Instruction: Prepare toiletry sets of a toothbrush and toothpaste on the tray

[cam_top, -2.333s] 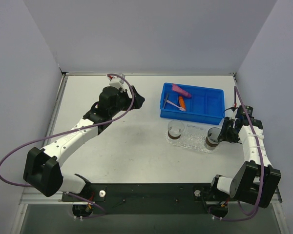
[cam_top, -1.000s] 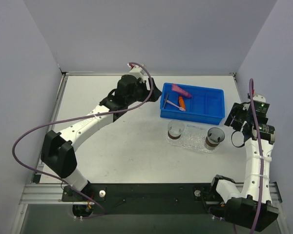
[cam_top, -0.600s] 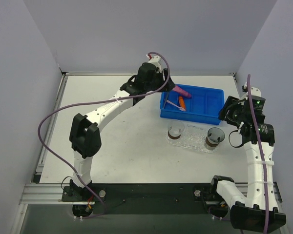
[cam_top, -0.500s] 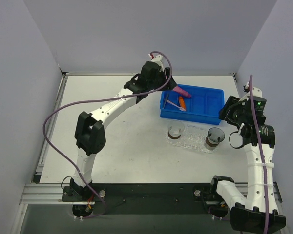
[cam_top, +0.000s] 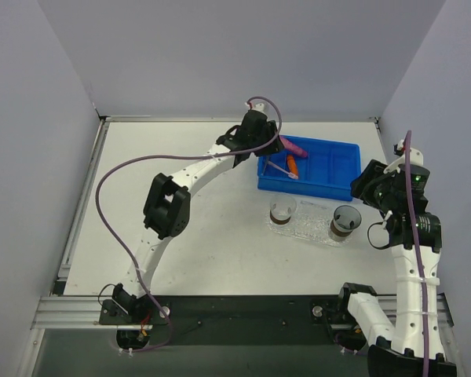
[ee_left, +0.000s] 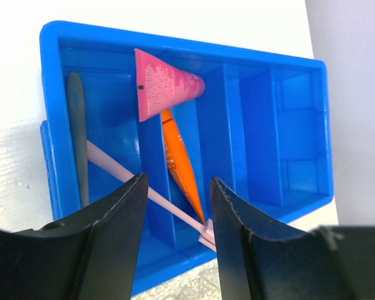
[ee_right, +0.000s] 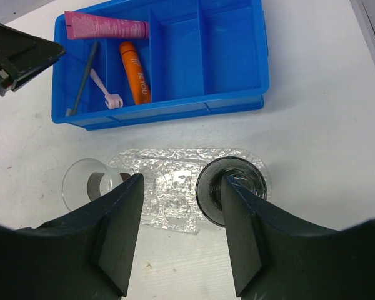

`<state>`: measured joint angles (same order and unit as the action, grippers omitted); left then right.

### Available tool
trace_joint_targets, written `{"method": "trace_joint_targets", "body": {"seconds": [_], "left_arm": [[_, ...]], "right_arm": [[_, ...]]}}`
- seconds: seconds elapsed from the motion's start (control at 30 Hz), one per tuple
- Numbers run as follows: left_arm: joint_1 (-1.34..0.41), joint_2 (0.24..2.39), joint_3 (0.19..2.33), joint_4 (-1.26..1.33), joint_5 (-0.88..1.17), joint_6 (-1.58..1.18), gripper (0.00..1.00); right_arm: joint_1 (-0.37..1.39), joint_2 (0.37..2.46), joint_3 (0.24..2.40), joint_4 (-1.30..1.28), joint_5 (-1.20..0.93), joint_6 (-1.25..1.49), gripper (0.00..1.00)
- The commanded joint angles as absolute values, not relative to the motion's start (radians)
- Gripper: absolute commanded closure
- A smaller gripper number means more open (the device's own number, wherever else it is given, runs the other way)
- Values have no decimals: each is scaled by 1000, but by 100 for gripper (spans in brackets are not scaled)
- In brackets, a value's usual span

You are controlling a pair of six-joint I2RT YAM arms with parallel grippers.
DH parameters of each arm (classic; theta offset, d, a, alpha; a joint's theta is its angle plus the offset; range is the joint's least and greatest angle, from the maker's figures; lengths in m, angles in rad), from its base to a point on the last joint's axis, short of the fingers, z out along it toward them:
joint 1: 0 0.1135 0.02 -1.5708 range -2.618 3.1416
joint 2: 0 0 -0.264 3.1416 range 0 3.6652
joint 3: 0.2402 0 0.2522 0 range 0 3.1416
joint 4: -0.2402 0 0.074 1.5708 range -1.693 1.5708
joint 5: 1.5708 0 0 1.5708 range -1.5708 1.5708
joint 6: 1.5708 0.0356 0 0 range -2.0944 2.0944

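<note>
Two grippers hang over the white table, and neither holds anything. Nearest to us, the right gripper [ee_right: 181,181] hovers above the tray [ee_right: 169,164] with its jaws spread and nothing between them. The clear, bumpy tray lies just on the near side of the blue bin [cam_top: 330,169] and carries two cups: a clear one [cam_top: 282,210] at its left end and a dark one [cam_top: 345,222] at its right. No brush or tube lies on it. Farther out, we see the left arm stretched across the table, its gripper [ee_left: 176,184] poised over the left end of the bin, jaws parted and empty. All the toiletries sit below it in that end of the bin. The pale toothbrush [ee_left: 109,164] lies slantwise beside a dark grey stick [ee_left: 79,137], its head toward the near wall. The orange toothpaste [ee_left: 178,165] lies lengthwise along a divider – we cannot tell which compartment it rests in. The pink toothpaste [ee_left: 165,87] lies crosswise at the far wall, propped over the divider. The compartments to the right hold nothing.
</note>
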<state>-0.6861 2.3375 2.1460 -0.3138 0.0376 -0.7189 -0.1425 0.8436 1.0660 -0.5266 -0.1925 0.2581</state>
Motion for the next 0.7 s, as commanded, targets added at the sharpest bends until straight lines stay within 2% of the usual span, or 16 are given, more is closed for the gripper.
{"method": "trace_joint_targets", "body": {"seconds": [0.0,0.27,0.67], "left_arm": [[-692,2376,2236,-321,8,-729,46],[-693,2444,2279,-314,-48,-722,46],[-670,2510,2299,-164,26,-764,45]], "right_arm": [[-135,819,1048,-491,-204,275,52],[-137,816,1042,-489,-199,275,52],[-135,824,1012,-489,-193,276,52]]}}
